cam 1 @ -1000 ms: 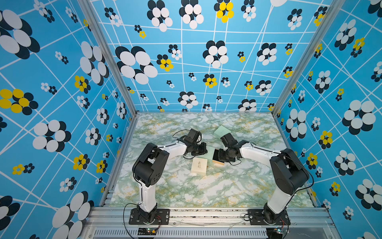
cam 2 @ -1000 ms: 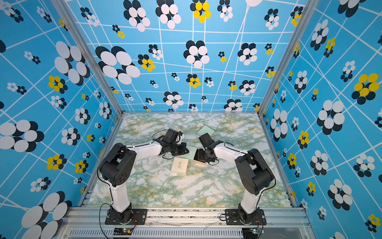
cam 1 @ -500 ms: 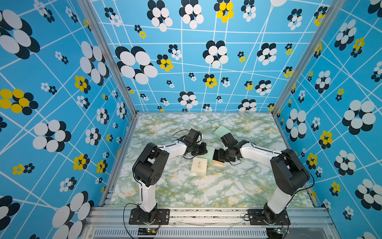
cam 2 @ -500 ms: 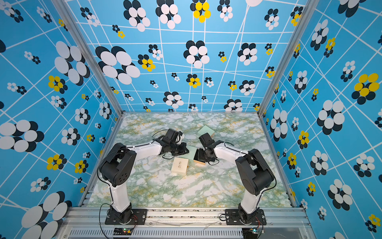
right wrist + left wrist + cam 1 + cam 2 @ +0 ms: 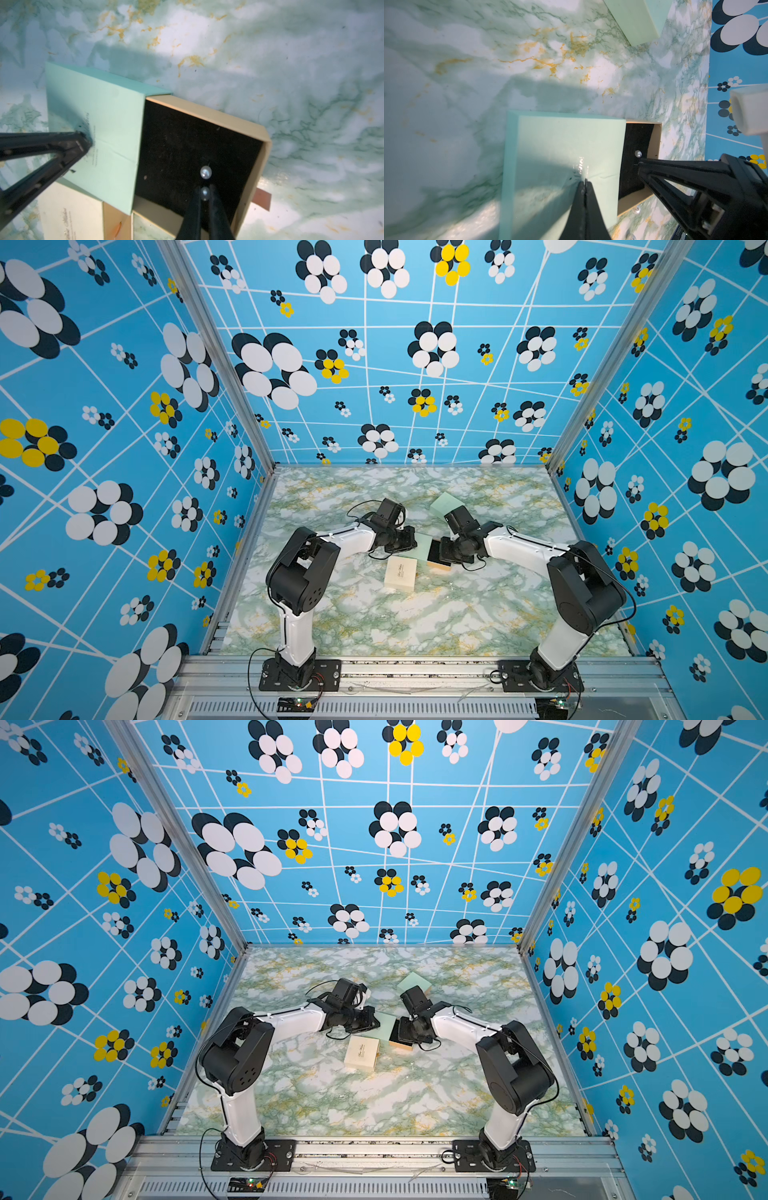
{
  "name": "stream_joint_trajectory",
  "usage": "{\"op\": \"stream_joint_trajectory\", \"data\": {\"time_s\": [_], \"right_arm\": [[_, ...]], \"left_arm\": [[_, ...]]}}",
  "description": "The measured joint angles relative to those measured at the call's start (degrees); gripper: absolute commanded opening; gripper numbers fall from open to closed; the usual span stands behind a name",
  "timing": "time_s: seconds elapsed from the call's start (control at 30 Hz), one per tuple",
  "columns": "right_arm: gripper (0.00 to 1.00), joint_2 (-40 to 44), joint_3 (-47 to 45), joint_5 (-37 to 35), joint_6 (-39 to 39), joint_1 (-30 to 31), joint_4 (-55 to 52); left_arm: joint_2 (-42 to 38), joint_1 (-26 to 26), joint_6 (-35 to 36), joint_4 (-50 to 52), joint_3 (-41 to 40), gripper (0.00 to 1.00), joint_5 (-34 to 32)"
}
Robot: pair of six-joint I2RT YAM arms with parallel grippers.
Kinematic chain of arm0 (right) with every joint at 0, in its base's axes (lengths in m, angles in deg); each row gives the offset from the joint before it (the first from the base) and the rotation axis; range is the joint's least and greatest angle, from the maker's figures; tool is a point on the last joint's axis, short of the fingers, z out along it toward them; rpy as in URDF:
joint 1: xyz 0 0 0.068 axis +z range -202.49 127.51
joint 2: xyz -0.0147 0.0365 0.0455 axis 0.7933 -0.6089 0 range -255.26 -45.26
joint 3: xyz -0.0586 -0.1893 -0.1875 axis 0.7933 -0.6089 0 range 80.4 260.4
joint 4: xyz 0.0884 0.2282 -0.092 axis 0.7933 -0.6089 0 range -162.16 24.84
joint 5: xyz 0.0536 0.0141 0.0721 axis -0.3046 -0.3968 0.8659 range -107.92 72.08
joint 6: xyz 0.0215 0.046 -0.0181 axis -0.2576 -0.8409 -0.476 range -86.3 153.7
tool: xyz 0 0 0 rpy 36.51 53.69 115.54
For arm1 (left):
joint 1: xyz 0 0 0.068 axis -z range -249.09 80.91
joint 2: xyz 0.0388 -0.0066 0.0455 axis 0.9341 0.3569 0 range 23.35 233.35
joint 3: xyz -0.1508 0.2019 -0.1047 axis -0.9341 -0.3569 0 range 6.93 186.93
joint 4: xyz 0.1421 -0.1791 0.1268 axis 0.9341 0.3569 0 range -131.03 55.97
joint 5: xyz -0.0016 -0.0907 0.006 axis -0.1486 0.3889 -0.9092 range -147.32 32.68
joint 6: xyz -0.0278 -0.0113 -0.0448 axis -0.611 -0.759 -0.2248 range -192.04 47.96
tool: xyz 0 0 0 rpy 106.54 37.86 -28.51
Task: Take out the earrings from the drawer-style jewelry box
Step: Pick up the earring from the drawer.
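Right gripper (image 5: pixel 204 188), its two black fingers drawn almost together, pinches a small round pearl earring (image 5: pixel 204 193) low inside the pulled-out tan cardboard drawer (image 5: pixel 267 158) with its black velvety lining. Whether the stud's post is clear of the lining cannot be made out from the wrist camera. Just beyond the fingertips, straight along the gripper's line of reach and just beside the held one, a second pearl earring (image 5: pixel 206 172) sits on the lining in the half of the drawer away from the sleeve. That leaves the right arm much the nearer to both, and the lift looks like a straight pull up from the lining. Left gripper (image 5: pixel 585 182), fingers fully together and holding nothing, presses its tip down on the mint-green cardboard sleeve (image 5: pixel 560 145), pinning the jewelry box to the green-veined marble-pattern table (image 5: pixel 415 614). A cream square box (image 5: pixel 401 574) lies just beside it, and another mint-green box (image 5: pixel 446 504) sits farther back.
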Motion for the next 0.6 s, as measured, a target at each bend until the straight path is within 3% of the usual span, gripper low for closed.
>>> {"op": "stream_joint_trajectory", "data": {"time_s": [0.6], "right_arm": [[0.04, 2.1, -0.6, -0.1, -0.2, 0.0, 1.3]], "left_arm": [[0.0, 0.0, 0.0, 0.0, 0.0, 0.00, 0.0]]}}
